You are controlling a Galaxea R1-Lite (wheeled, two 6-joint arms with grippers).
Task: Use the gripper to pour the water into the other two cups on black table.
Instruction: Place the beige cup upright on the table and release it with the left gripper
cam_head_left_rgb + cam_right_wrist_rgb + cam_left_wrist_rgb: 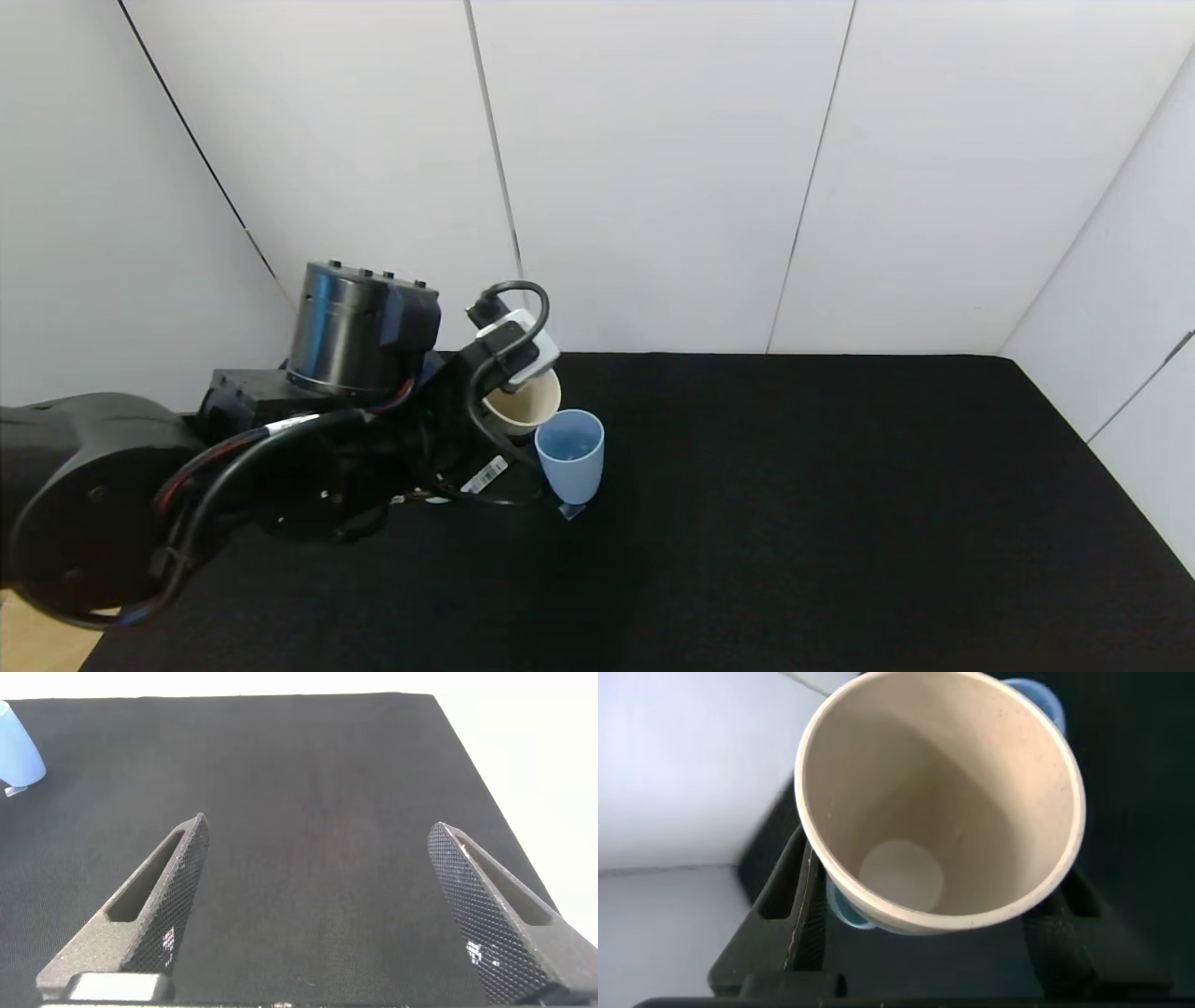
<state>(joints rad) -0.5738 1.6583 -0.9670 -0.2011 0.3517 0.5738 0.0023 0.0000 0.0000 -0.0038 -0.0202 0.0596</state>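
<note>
My left gripper (499,397) is shut on a cream-beige cup (523,403) and holds it tilted, mouth towards the left wrist camera; the light blue cup (570,455) stands upright on the black table (840,513). In the left wrist view the cream cup (938,803) fills the frame between the fingers (789,915) and its pale bottom shows. A sliver of the teal-green cup (842,910) shows under its rim, and the light blue cup's rim (1046,700) shows beyond it. The teal cup is hidden in the head view. My right gripper (318,905) is open and empty above the table.
White wall panels stand behind the table and along its right side. My left arm's bulk (280,448) covers the table's left rear part. The light blue cup (17,756) shows far off in the right wrist view.
</note>
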